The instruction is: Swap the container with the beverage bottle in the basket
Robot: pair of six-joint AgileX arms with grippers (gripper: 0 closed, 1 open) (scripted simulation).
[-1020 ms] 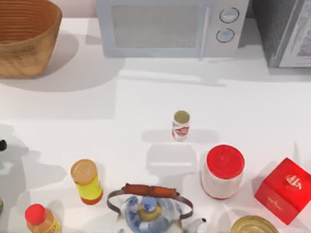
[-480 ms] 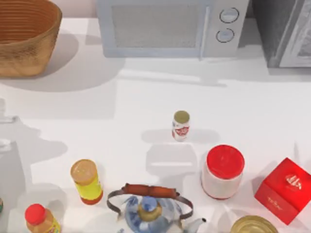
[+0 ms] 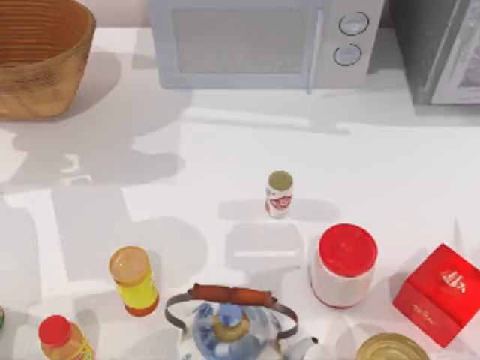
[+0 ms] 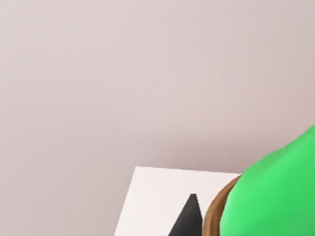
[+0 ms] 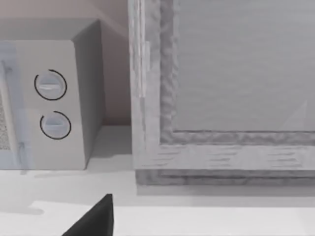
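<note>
the basket (image 3: 37,56) sits at the bench's (image 3: 225,142) far left corner. in the left wrist view a green object (image 4: 275,191) looms beside its rim; whether the left hand grasps it i cannot tell. a loose hold could drop it outside.

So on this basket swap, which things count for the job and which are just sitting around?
Job:
basket, back left corner
green thing close against the left wrist camera, at the basket rim
drink bottles at front left: red cap, orange cap

Lying about:
microwave
small bottle
red-lidded jar
teapot
red box
</note>
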